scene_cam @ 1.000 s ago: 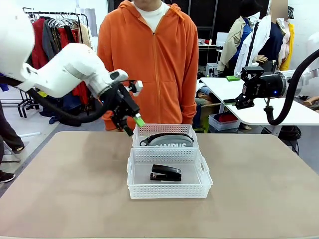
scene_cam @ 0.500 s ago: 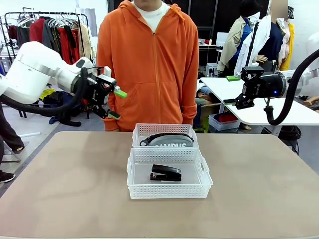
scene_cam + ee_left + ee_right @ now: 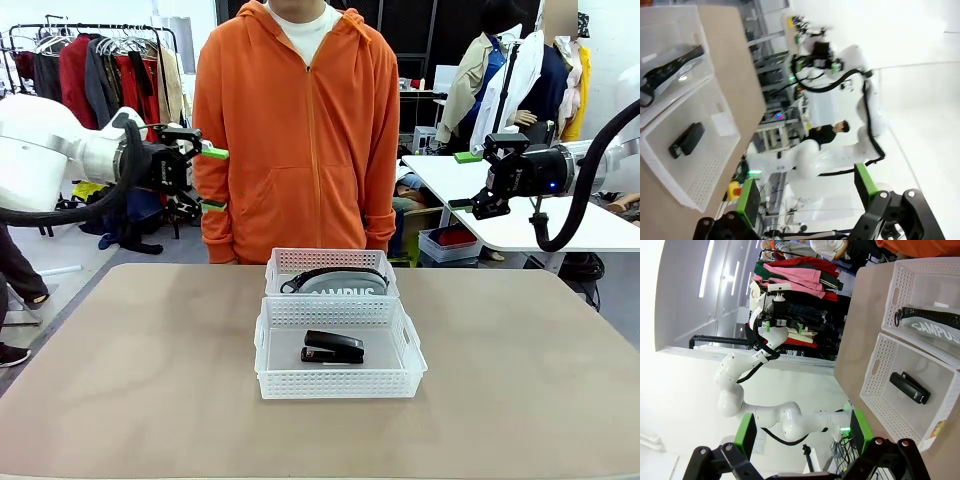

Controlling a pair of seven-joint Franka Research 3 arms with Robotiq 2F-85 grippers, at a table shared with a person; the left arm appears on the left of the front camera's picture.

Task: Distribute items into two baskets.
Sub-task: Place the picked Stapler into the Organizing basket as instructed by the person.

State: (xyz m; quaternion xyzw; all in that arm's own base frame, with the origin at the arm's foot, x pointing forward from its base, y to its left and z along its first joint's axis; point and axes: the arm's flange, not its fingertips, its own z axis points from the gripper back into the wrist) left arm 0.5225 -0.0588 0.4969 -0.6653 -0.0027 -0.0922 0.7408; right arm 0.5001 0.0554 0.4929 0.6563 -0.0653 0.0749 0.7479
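Baskets (image 3: 340, 375) touch mid-table before a person (image 3: 297, 130); both arms' fingers (image 3: 213, 154) gape empty, well clear.

Clothes rack (image 3: 100, 50) far left bkgd; white table (image 3: 520, 215) at right.

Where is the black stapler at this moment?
In the front view the stapler lies on the floor of the nearer basket at the table's middle, just in front of the farther basket holding the grey pouch.

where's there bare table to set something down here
Bare table runs left of the two baskets and likewise right of them, out to each edge; also the strip in front of the near basket. Crowded: the middle, where it touches the far basket.
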